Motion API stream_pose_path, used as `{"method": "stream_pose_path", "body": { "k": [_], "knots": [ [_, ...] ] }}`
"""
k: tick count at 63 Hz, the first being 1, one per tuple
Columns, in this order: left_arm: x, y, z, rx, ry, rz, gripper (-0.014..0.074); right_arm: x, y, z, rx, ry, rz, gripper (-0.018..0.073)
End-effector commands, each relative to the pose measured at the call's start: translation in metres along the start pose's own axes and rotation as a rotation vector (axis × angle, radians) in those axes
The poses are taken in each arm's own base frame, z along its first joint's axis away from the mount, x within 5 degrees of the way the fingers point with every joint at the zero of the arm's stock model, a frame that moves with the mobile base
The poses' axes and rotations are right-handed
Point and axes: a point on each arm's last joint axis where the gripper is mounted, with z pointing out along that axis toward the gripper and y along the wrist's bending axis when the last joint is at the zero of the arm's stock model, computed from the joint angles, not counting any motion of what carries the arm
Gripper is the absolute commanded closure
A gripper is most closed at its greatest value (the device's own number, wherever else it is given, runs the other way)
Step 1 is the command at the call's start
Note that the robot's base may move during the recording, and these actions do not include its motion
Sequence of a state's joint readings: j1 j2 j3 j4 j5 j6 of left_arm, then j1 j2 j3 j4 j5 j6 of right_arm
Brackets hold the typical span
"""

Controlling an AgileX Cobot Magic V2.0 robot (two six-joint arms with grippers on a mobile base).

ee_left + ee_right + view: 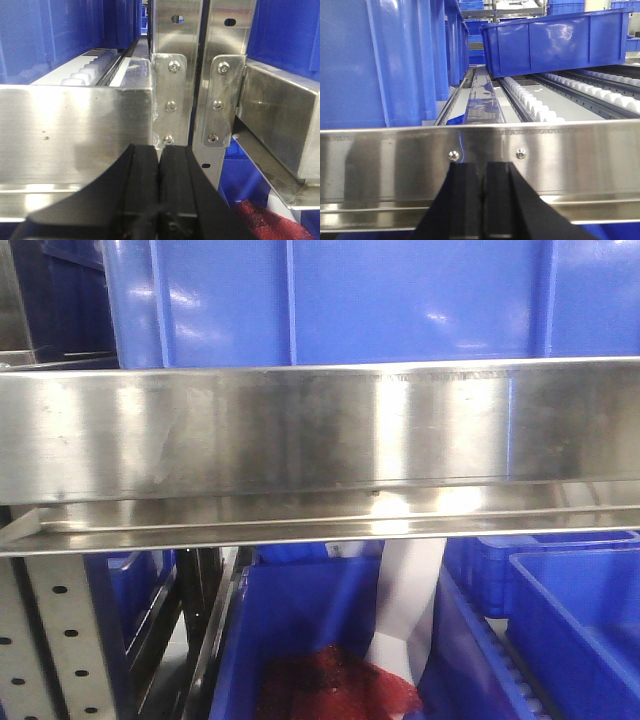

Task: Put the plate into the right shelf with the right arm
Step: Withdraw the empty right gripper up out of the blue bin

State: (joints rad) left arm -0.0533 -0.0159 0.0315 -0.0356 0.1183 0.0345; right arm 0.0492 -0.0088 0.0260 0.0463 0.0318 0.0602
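Note:
No plate shows in any view. My left gripper is shut and empty, its black fingers pressed together just in front of a steel shelf rail and an upright post. My right gripper is shut and empty, close in front of the steel front rail of a roller shelf. Neither gripper shows in the front view, which is filled by a steel shelf beam.
Blue bins stand on the shelf: a tall one at left and one farther back at right. Below the beam are more blue bins, one holding something dark red and a white sheet. A perforated post stands at left.

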Motion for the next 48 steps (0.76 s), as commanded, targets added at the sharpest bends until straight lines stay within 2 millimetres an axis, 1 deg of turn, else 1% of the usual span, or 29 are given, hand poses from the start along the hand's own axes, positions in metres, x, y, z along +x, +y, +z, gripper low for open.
{"method": "stream_pose_path", "body": {
  "k": [1,48],
  "knots": [
    [-0.0048,0.0003,-0.0002,-0.004,-0.082,-0.009,0.0643,-0.0093,0.0007,-0.0017,-0.007,-0.096,-0.014,0.0504],
    [-0.0048,0.0003,-0.0002,-0.004,-0.082,-0.009,0.0643,-0.0093,0.0007,-0.0017,-0.007,-0.096,-0.014,0.0504]
  ]
}}
